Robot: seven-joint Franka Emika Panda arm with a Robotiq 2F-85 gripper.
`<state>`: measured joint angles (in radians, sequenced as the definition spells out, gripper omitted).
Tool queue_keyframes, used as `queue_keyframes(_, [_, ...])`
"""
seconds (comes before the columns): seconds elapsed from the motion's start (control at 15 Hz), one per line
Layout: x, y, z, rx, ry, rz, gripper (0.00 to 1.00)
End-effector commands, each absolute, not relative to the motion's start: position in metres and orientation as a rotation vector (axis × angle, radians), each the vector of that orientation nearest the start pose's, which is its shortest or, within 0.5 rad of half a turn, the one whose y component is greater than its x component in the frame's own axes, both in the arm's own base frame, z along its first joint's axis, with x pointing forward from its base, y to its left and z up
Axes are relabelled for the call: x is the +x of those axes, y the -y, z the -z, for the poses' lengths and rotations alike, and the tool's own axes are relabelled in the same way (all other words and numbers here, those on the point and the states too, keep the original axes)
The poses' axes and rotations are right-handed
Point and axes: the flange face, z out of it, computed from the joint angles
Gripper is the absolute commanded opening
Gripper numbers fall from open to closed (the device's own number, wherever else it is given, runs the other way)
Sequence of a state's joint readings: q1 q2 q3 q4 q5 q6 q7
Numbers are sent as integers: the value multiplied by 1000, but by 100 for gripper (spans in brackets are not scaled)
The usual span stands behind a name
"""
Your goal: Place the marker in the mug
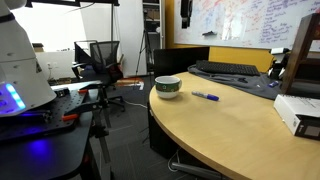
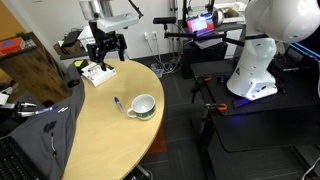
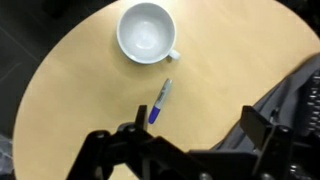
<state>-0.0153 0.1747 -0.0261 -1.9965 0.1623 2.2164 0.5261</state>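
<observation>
The white mug (image 1: 168,87) with a dark green band stands upright and empty near the rounded end of the wooden table (image 1: 230,130). It also shows in the other exterior view (image 2: 142,105) and in the wrist view (image 3: 148,30). The blue-purple marker (image 1: 206,97) lies flat on the table beside the mug, apart from it (image 2: 118,103) (image 3: 160,102). My gripper (image 3: 195,128) (image 2: 105,47) is open and empty, well above the table, with the marker just past its left finger in the wrist view. In an exterior view it seems to hang over a white box.
A white box (image 2: 98,73) (image 1: 298,113) sits on the table. A dark cloth or bag (image 2: 40,120) (image 3: 300,100) and a keyboard (image 1: 225,68) cover one side of the table. Office chairs (image 1: 100,60) and a white robot base (image 2: 262,60) stand beyond the table edge.
</observation>
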Motion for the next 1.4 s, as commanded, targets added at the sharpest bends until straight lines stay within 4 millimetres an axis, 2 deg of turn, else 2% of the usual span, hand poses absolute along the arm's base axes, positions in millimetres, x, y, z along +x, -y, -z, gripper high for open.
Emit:
queue_keyframes(0.0, [633,21,-335,-2739,-1261,19,100])
queue_keyframes(0.27, [657,40,-267,-2609,-1567,-22,100])
queue_keyframes(0.53, [667,57,-210,-2415,-1785,-149,100])
queue_keyframes(0.8, [678,69,-175,-2412,-1722,-140,100])
queue_keyframes(1.07, [686,75,-153,-2556,-1590,-46,100])
queue_keyframes(1.33, [690,77,-132,-2569,-1553,46,96])
